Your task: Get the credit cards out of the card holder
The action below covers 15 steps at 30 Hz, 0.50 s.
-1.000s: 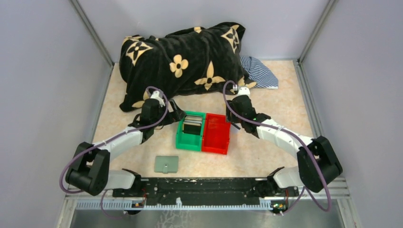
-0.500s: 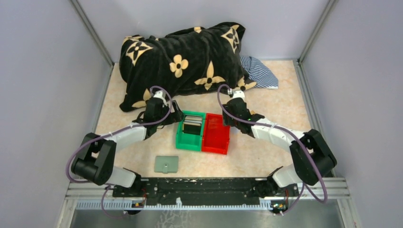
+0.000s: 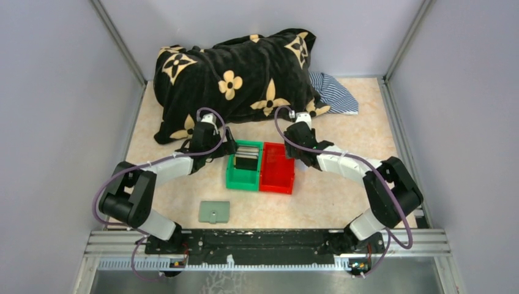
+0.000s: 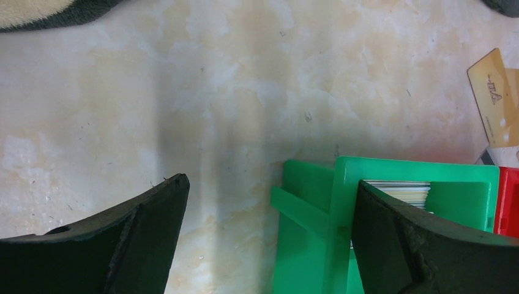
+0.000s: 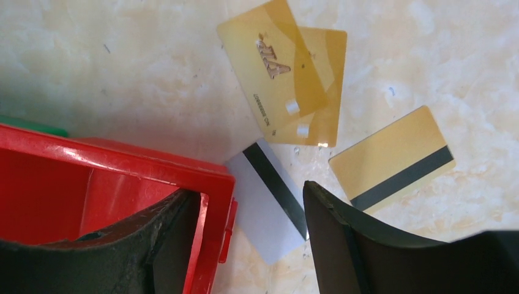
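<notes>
The grey-green card holder (image 3: 214,212) lies shut on the table near the front, apart from both grippers. Several credit cards lie loose around the red bin's far right corner: a gold one (image 5: 269,67), a see-through gold one (image 5: 321,92), a gold one with a black stripe (image 5: 392,159) and a white one with a black stripe (image 5: 269,202). More cards stand in the green bin (image 3: 246,160). My left gripper (image 3: 227,146) (image 4: 269,184) is open astride the green bin's far left wall. My right gripper (image 3: 292,142) (image 5: 251,190) is open astride the red bin's far right corner, above the white card.
The green bin (image 3: 235,177) and the red bin (image 3: 278,174) stand side by side mid-table. A black blanket with tan flowers (image 3: 232,73) and a striped cloth (image 3: 333,92) lie at the back. Grey walls close in both sides.
Both grippers have come down a little at the far corners of the bins. The card holder has not moved.
</notes>
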### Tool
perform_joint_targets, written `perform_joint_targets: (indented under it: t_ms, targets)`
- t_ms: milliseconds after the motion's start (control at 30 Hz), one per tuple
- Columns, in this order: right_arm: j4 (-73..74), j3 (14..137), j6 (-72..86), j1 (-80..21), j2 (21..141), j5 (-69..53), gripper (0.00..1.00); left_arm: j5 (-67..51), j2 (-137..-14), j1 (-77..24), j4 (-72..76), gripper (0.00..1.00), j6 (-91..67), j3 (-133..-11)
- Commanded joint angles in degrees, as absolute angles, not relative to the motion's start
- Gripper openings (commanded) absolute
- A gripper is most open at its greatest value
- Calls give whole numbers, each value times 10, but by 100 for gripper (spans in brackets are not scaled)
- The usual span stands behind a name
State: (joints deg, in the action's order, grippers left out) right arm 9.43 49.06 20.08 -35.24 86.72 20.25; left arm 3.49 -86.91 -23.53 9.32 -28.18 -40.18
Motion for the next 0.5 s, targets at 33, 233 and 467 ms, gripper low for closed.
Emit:
perform_joint_targets:
  t_ms: [33, 233, 467]
  targets:
    - [83, 539, 173, -351, 890, 246, 63, 64, -890, -236, 88, 99, -270, -432]
    - [83, 569, 170, -320, 915, 212, 63, 88, -907, -235, 84, 99, -262, -460]
    - [76, 618, 177, -299, 962, 195, 63, 98, -943, -235, 84, 99, -258, -500]
